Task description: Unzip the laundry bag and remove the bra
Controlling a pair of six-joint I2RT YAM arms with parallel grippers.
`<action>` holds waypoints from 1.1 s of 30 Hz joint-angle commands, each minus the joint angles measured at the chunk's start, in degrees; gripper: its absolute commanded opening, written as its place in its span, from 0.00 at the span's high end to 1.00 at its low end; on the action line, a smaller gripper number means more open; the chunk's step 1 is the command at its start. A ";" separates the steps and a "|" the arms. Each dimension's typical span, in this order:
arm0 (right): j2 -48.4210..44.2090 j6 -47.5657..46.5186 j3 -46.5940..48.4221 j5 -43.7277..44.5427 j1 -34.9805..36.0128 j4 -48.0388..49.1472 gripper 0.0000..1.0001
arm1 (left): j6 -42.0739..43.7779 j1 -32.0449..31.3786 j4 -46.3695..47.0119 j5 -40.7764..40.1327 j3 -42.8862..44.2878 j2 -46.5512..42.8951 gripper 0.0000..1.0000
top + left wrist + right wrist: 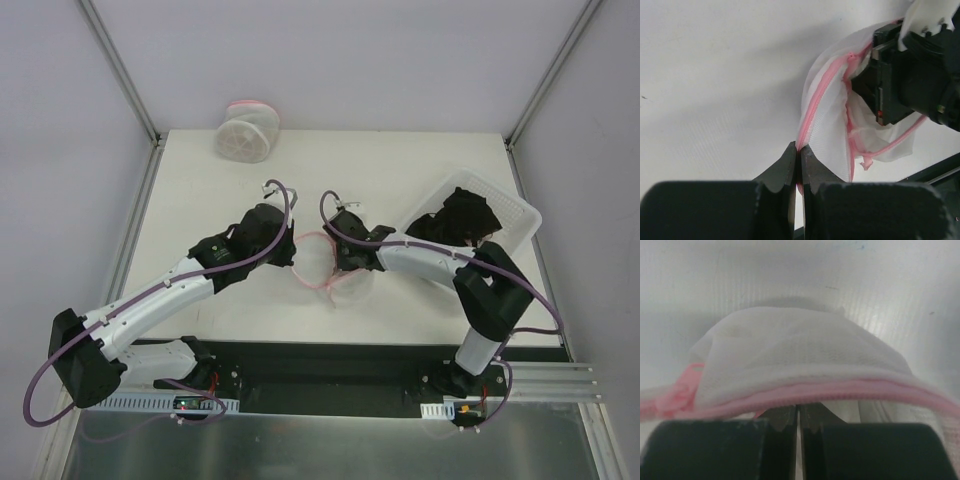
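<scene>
Pinching a floppy mesh pouch by its zipper with the left gripper, the right reaching into its opening

The laundry bag (318, 262) lies on the white table (420, 170) near its middle, between the two arms. The left gripper (292, 250) meets it from the left and the right gripper (347, 262) from the right.

In the left wrist view the left gripper (800, 156) has its fingers pressed together on the pink zipper rim (816, 106), with only a sliver of pink showing between them. In the right wrist view the right gripper (799, 416) is likewise all but closed. The same zipper rim (850, 389) runs across its tips, which reach under it into the bag's opening.

The bag is thin, translucent white netting with a fine woven grain. It slumps into a low dome and creases wherever it is pulled. It should weigh next to nothing and give no resistance, so it will slide or bunch rather than hold its place. The stitched zipper tape is the one firm, grippable line on it, and a small pink knot of tape or pull shows near one end. I judge that holding the tape taut on one side while the slider is drawn along is the sound way to open it. Pulling on the mesh alone would only stretch it.

The bra cannot be made out. It is presumably inside the bag, soft and padded, but the mesh hides it.

At the far edge of the table sits a firmer drum-shaped mesh bag (247, 130). To the right, a white basket (522, 213) holds a black garment (468, 215).
</scene>
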 commanded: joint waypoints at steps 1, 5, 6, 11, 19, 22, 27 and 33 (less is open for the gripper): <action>-8.17 -0.86 -2.19 4.89 -0.59 -4.83 0.98 | 0.00 0.48 -0.14 -2.77 0.45 -1.60 1.00; -18.17 -3.24 -0.79 4.46 0.46 -6.85 0.99 | 0.96 0.48 -0.32 -4.35 0.54 -0.55 1.00; -19.77 -4.29 -0.44 4.11 0.82 -7.21 0.98 | 1.22 0.48 -0.32 -5.22 0.63 -0.02 1.00; -25.93 -5.70 1.85 4.10 3.28 -9.06 0.99 | 2.02 0.91 -0.58 -6.02 1.15 1.74 1.00; -29.12 -6.32 -0.26 2.52 3.99 -7.02 0.97 | 2.19 0.92 -0.58 -6.11 1.24 1.83 1.00; -22.63 -6.41 -0.35 3.75 3.99 -8.08 0.83 | 2.19 1.00 -1.11 -5.94 1.86 0.78 1.00; -12.59 -4.74 0.88 5.86 4.07 -8.54 0.62 | 1.49 0.92 -1.37 -3.04 1.95 -0.90 1.00; -7.92 -4.12 2.72 4.45 3.99 -7.30 0.74 | 0.70 0.92 -1.55 -2.07 0.63 -1.69 1.00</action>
